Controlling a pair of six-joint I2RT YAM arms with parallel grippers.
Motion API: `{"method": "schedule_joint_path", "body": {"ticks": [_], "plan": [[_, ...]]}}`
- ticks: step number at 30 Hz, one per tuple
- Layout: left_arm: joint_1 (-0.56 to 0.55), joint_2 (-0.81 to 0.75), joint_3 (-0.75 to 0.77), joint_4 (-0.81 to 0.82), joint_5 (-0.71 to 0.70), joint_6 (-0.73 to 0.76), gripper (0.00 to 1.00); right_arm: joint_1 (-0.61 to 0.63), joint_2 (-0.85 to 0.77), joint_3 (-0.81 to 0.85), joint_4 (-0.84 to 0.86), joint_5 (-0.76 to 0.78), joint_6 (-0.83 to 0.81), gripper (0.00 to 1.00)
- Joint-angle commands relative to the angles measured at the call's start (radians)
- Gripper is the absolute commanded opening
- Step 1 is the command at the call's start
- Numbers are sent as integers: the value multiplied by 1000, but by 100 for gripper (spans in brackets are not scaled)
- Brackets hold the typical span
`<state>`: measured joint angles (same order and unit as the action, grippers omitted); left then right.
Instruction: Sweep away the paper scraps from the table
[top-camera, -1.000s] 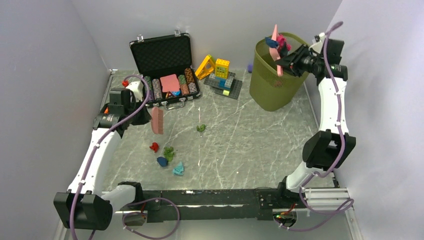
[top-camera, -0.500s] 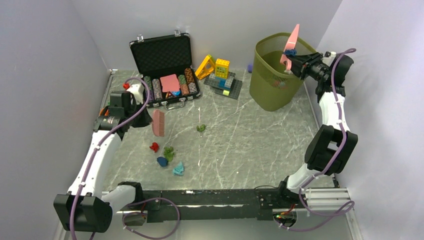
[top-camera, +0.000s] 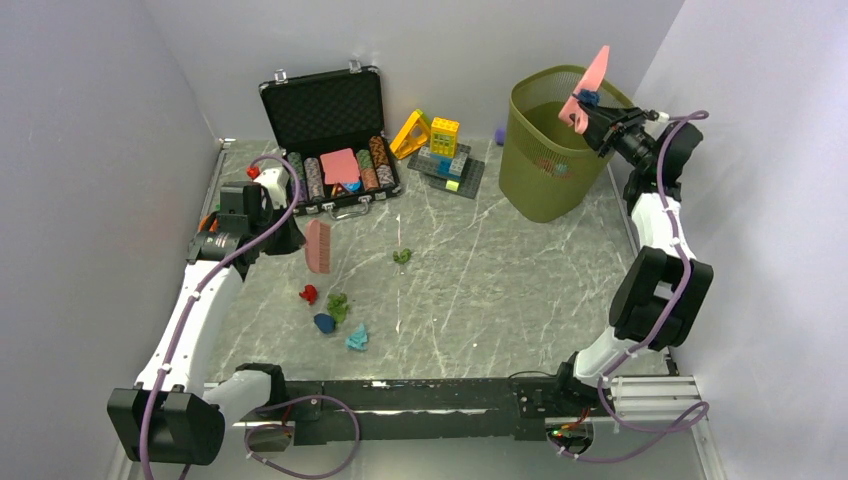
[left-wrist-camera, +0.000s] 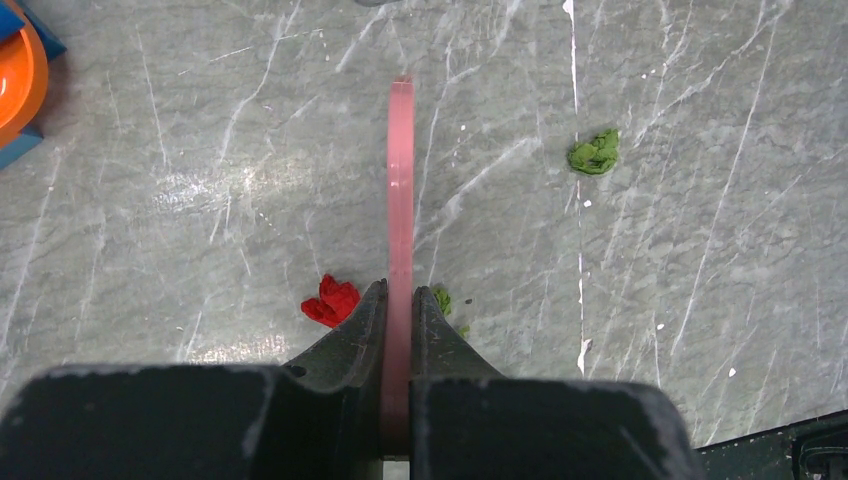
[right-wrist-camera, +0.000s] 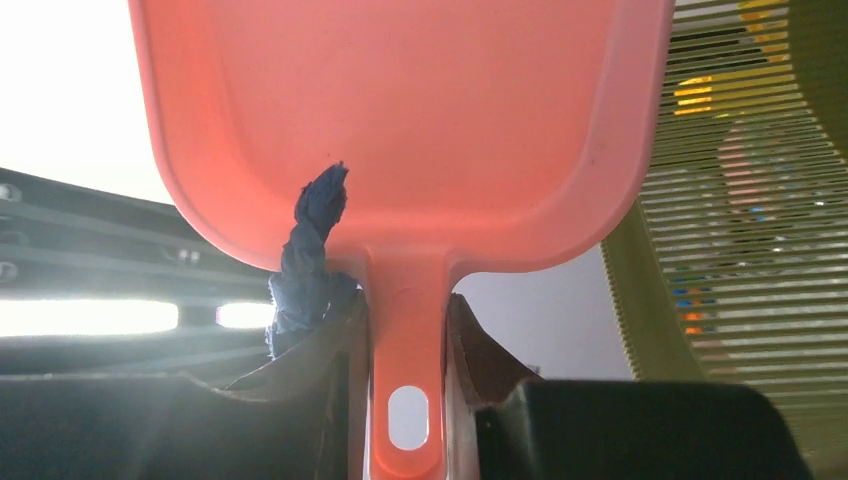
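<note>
Several paper scraps lie on the table (top-camera: 500, 270) at left centre: green (top-camera: 402, 256), red (top-camera: 309, 294), green (top-camera: 338, 305), dark blue (top-camera: 324, 323) and teal (top-camera: 357, 338). My left gripper (top-camera: 296, 236) is shut on a pink brush (top-camera: 319, 246), held upright above the table. In the left wrist view the brush (left-wrist-camera: 400, 190) stands between the red scrap (left-wrist-camera: 331, 301) and a green scrap (left-wrist-camera: 596, 153). My right gripper (top-camera: 603, 125) is shut on the handle of a pink dustpan (top-camera: 592, 80), raised above the rim of the green bin (top-camera: 545, 160). A dark blue scrap (right-wrist-camera: 310, 260) clings to the pan by the handle.
An open black case (top-camera: 335, 135) with poker chip stacks stands at the back left. Plastic building blocks (top-camera: 442, 150) sit beside it. Light walls close in both sides, and a metal rail (top-camera: 420, 395) runs along the near edge.
The right arm drew back and raised the dustpan from over the bin's mouth to above its right rim; the pink scrap has gone from it. The left brush stayed in place.
</note>
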<state>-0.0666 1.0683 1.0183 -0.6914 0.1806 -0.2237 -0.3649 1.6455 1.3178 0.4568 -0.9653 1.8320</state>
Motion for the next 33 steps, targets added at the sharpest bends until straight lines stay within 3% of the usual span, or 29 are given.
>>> {"method": "schedule_joint_path", "body": {"ticks": [1, 4, 10, 16, 18, 23, 27, 33], "plan": [[3, -18, 5, 56, 16, 3, 0, 6, 65, -44, 394, 47, 358, 0], [4, -13, 7, 58, 22, 0, 0, 5, 72, -60, 434, 45, 397, 0], [4, -6, 11, 59, 29, -3, 0, 4, 26, -73, 234, 54, 220, 0], [4, -6, 8, 61, 25, 4, 0, 12, -10, 221, -402, 114, -287, 0], [4, -2, 8, 62, 30, 3, 0, 15, 5, 384, -664, 217, -499, 0], [4, 4, 8, 69, 43, 2, 0, 64, 66, 672, -1105, 583, -889, 0], [3, 3, 9, 70, 45, 3, 0, 137, 128, 809, -1264, 795, -1072, 0], [3, 3, 6, 69, 45, 7, 0, 329, 199, 864, -1379, 1285, -1334, 0]]}}
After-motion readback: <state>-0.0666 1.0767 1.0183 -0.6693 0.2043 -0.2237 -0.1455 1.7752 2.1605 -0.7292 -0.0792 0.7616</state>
